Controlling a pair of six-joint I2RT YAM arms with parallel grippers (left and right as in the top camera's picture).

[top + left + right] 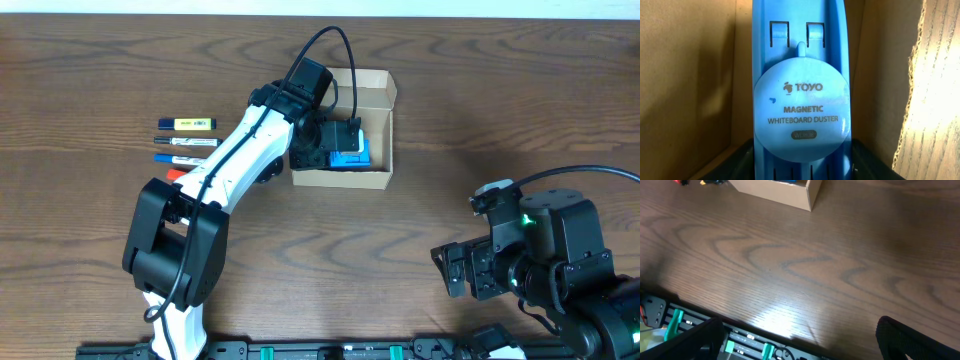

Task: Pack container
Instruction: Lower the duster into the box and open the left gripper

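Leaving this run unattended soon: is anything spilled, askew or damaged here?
Nothing stands out. The container sits upright and intact, the blue duster lies straight inside it, held by the left gripper, and the pens lie in a tidy row beside it.

The duster [350,158] lies in the container [378,85], pens [188,143] to its left.

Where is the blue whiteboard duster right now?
Overhead, the duster sits inside the cardboard box at upper centre, held by the left gripper; markers lie left of the box.
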